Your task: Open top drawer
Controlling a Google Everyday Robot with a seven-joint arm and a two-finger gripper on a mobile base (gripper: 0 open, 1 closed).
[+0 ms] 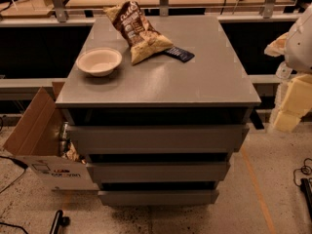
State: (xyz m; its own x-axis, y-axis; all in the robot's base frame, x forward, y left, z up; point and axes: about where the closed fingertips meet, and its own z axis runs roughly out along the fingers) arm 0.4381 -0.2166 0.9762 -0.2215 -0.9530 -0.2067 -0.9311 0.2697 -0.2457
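The top drawer is the uppermost front of the grey cabinet, directly under its top plate, and a dark gap shows above it. The gripper hangs to the right of the cabinet, near its front right corner and not touching it. Whether it is wide or narrow I cannot tell. On the cabinet's top lie a white bowl and a chip bag.

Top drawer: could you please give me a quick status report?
Gripper at right edge, apart from cabinet. Top drawer front untouched, dark gap above. Cardboard box by cabinet's left side; bowl, chip bag on top.
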